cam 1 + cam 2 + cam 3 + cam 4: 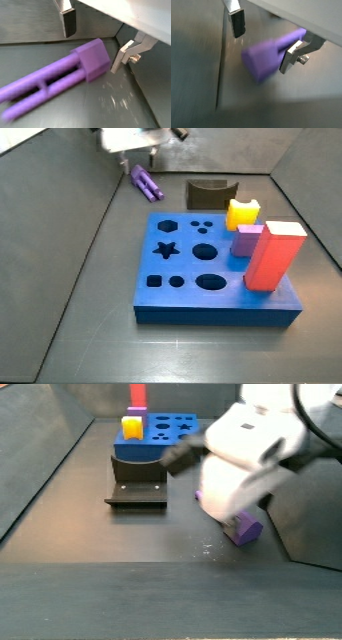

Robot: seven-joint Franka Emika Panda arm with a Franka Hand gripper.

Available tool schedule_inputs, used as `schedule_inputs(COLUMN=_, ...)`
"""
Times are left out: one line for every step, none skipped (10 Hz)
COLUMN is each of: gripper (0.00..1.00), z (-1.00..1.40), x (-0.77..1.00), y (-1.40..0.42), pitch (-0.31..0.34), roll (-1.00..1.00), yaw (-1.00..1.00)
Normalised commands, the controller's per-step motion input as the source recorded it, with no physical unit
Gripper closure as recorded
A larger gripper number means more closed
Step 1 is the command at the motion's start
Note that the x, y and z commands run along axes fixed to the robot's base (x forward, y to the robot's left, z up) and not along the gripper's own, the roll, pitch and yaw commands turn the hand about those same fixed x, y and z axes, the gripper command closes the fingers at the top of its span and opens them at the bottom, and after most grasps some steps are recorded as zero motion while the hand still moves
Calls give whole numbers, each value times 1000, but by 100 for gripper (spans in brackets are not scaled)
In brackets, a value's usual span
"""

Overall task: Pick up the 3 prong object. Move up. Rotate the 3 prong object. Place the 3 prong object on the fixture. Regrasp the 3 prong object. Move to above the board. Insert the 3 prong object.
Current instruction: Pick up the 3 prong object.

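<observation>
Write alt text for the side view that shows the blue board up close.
The claw hangs at the back over the purple 3 prong object lying on the grey floor. Nearer stands the blue board, holding red, lilac and yellow blocks, with the dark fixture behind it.

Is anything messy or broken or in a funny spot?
Nothing looks broken or spilled. The slim purple ridged bar lies flat on the grey floor, away from the thick blue slab with shaped holes. The gripper hangs open over its end.

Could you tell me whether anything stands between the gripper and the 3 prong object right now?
Nothing visible does. The gripper is open just above the 3 prong object, which lies flat on the floor, one finger on each side of its end.
</observation>
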Motion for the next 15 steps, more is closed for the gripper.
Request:
schedule_inputs(gripper=0, z=-951, x=-386, y=-31, pitch=-19, roll=0, yaw=-726)
schedule_inputs(gripper=0, z=-909, x=-240, y=-154, pitch=0, roll=19, yaw=-783)
schedule_inputs(gripper=0, z=-826, x=-254, y=-211, pitch=0, roll=37, yaw=-706)
schedule_inputs(gripper=0, z=-91, x=-100, y=-57, pitch=-36, roll=64, yaw=0)
schedule_inputs(gripper=0, z=0, x=0, y=0, pitch=0, roll=0, yaw=0)
schedule_inputs(gripper=100, z=0, x=0, y=0, pitch=0, roll=0, yaw=0)
schedule_inputs(gripper=100, z=0, x=0, y=0, pitch=0, roll=0, yaw=0)
schedule_inputs(gripper=100, z=0, x=0, y=0, pitch=0, roll=0, yaw=0)
schedule_inputs(gripper=100, z=0, x=0, y=0, pitch=0, roll=0, yaw=0)
schedule_inputs(gripper=100, z=0, x=0, y=0, pitch=0, roll=0, yaw=0)
schedule_inputs(gripper=100, z=0, x=0, y=0, pitch=0, roll=0, yaw=0)
schedule_inputs(gripper=100, z=0, x=0, y=0, pitch=0, roll=0, yaw=0)
schedule_inputs(gripper=100, z=0, x=0, y=0, pitch=0, roll=0, yaw=0)
schedule_inputs(gripper=100, z=0, x=0, y=0, pitch=0, roll=0, yaw=0)
schedule_inputs(gripper=100, z=0, x=0, y=0, pitch=0, roll=0, yaw=0)
